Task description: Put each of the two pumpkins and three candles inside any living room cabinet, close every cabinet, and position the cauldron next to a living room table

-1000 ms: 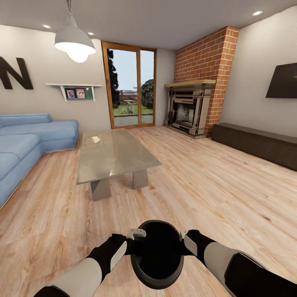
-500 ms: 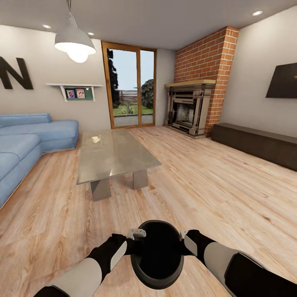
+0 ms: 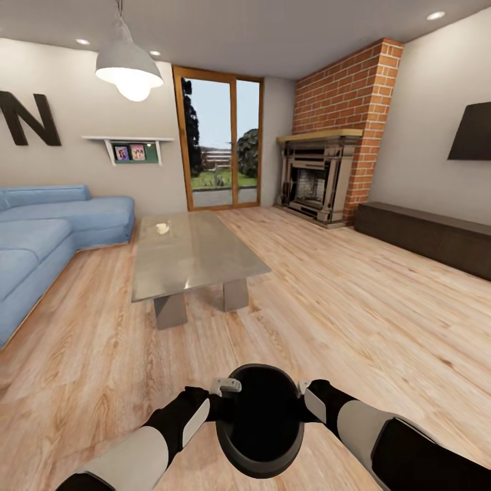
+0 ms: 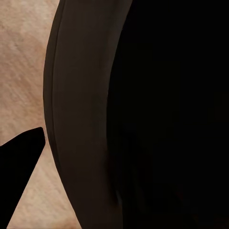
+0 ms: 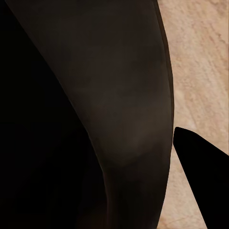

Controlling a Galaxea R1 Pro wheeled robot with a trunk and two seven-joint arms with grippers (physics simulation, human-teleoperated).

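Glossy black round cauldron [image 3: 260, 419] held up over the pale wood plank floor [image 3: 354, 320], rim pinched on either side: left gripper [image 3: 223, 387] clamped on its near-left edge, right gripper [image 3: 304, 390] clamped opposite. Beyond the cauldron, well apart: low grey-beige glossy coffee table [image 3: 191, 252]; further right, long dark-brown cabinet [image 3: 423, 235].

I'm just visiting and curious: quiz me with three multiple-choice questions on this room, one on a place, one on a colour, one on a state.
1. Where is the cauldron?
A. on the table
B. between both claws
C. on the sofa

2. What colour is the sofa?
A. blue
B. red
C. green

3. The cabinet drawers look:
A. pulled out
B. closed
C. missing

Answers: 1 B, the left claw and right claw flank its rim; 2 A, its cushions are blue; 3 B, the front looks flush.
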